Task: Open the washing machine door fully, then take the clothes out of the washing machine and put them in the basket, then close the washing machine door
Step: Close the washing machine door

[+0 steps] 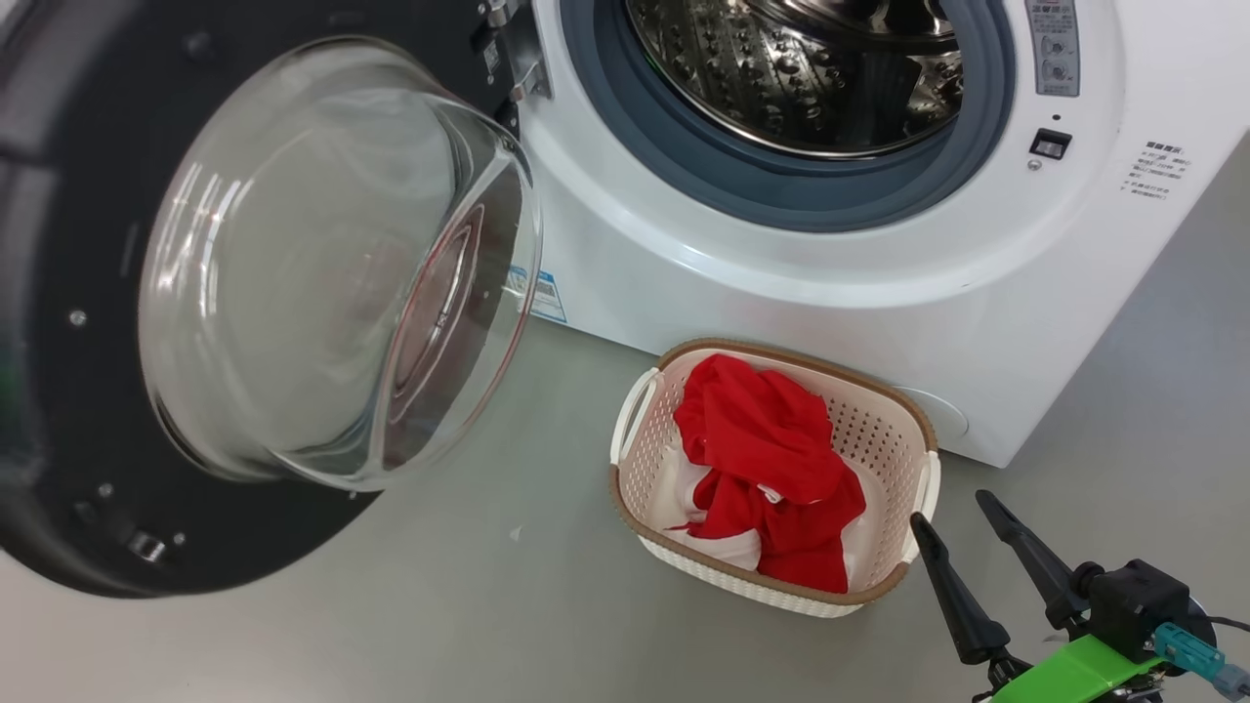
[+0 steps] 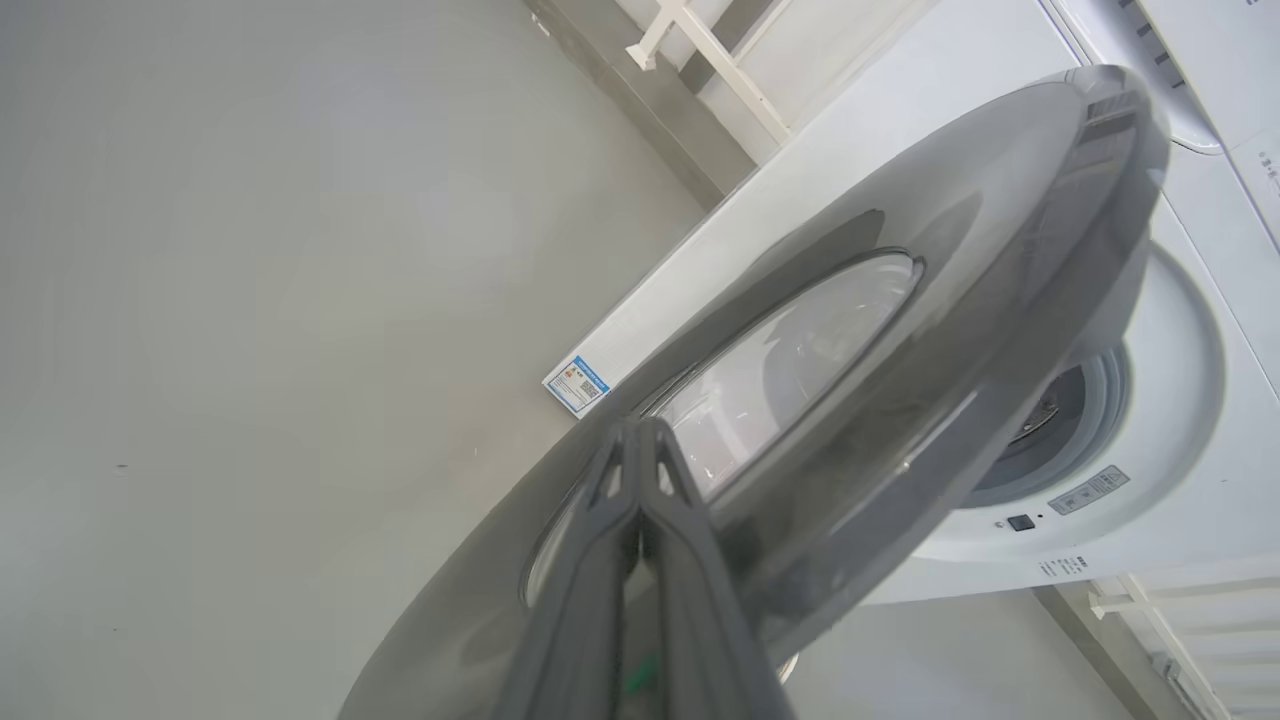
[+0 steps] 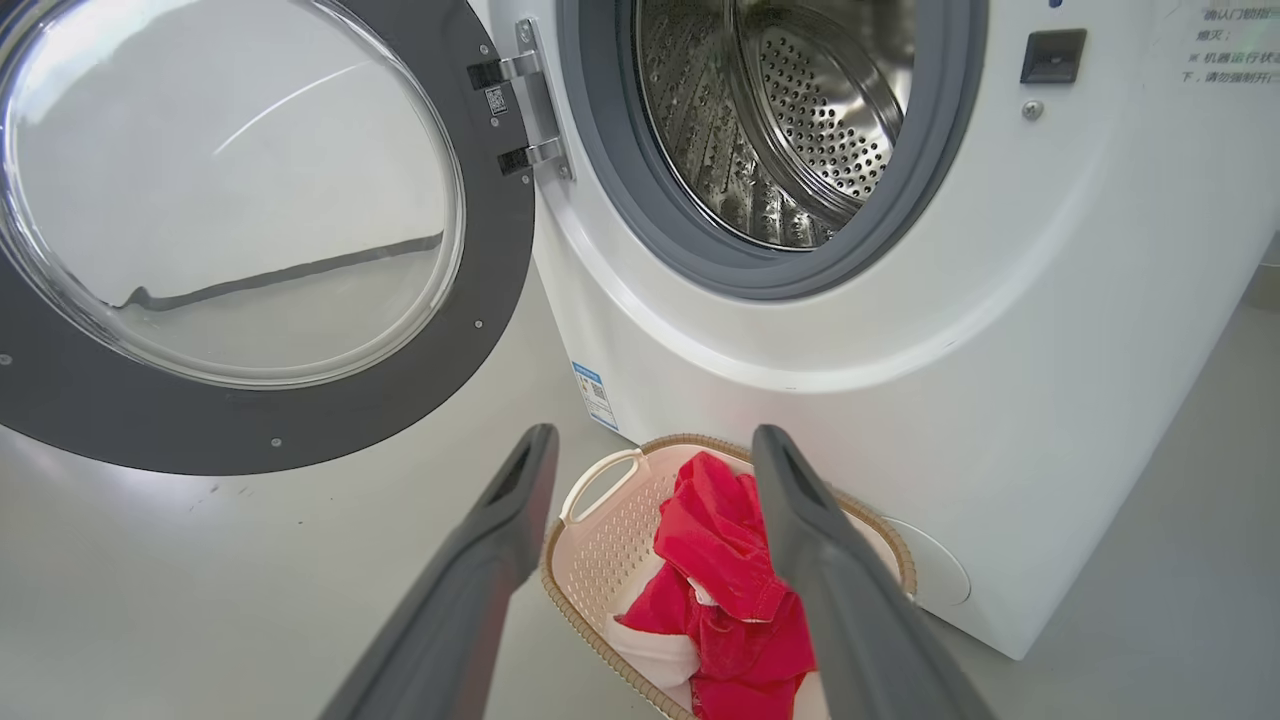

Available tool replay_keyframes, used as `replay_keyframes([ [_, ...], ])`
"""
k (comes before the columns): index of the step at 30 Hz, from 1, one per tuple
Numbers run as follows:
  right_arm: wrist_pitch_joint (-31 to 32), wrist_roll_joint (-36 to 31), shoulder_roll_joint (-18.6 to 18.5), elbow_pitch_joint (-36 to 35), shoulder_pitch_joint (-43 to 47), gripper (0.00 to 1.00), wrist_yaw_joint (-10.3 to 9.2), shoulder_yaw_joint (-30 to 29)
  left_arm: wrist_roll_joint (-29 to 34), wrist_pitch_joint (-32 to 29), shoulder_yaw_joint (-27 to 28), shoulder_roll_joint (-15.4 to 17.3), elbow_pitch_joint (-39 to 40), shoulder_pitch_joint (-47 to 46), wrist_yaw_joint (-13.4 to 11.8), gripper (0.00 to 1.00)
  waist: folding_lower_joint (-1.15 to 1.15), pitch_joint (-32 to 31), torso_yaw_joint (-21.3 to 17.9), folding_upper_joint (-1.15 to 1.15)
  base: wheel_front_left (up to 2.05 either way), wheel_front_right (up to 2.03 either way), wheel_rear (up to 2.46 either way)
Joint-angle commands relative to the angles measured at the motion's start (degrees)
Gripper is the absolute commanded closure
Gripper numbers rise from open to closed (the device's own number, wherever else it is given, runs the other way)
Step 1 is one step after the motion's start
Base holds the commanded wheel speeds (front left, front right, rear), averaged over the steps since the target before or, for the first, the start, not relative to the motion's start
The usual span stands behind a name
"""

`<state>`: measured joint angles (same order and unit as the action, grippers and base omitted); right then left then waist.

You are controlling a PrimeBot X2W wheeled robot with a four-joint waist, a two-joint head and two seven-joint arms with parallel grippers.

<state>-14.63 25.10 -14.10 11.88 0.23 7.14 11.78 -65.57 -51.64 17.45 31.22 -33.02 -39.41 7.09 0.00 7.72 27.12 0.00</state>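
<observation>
The washing machine door (image 1: 332,264) stands swung wide to the left, glass bowl facing me, black rim around it. The washing machine (image 1: 781,273) shows its grey ring and a steel drum (image 1: 801,68) with no fabric in sight. The red and white clothes (image 1: 762,459) lie in the basket (image 1: 879,439) on the floor before the machine. My right gripper (image 1: 949,510) is open, just right of the basket; in its wrist view its fingers (image 3: 652,445) frame the basket (image 3: 610,550) and clothes (image 3: 720,560). My left gripper (image 2: 635,432) is shut, tips against the door's outer face (image 2: 900,300).
Grey floor (image 1: 439,605) stretches around the basket and under the open door. A small blue label (image 1: 547,293) sits on the machine's lower front. In the left wrist view, white frame bars (image 2: 720,60) stand beside the machine's far side.
</observation>
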Motion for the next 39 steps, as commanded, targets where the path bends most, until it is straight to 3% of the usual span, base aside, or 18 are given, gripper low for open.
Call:
replay_keyframes([
  [1,-0.4,-0.1,-0.4,-1.2,0.3,0.00,0.35,0.8,-0.9,-1.3,0.5,3.3,3.1,0.8,0.4,1.00,0.00,-0.4,-0.3,0.00,0.00,0.00,0.00],
  [25,-0.4,-0.2,-0.1,-1.7,0.5,0.00,0.35,-0.3,-12.7,-5.8,-7.0,3.3,23.5,8.9,0.4,1.00,0.00,-0.8,-4.6,0.00,0.00,0.00,0.00],
  [33,-0.4,-0.3,0.4,-1.7,0.3,0.00,0.35,-0.6,-14.1,-4.1,-12.4,2.2,28.7,8.4,0.4,1.00,0.00,-0.7,-6.5,0.00,0.00,0.00,0.00],
  [39,-0.4,-0.2,0.7,-1.8,-0.2,0.00,0.35,-0.7,-13.3,0.5,-16.8,0.3,31.0,6.6,0.4,1.00,0.00,-0.4,-8.3,0.00,0.00,0.00,0.00],
])
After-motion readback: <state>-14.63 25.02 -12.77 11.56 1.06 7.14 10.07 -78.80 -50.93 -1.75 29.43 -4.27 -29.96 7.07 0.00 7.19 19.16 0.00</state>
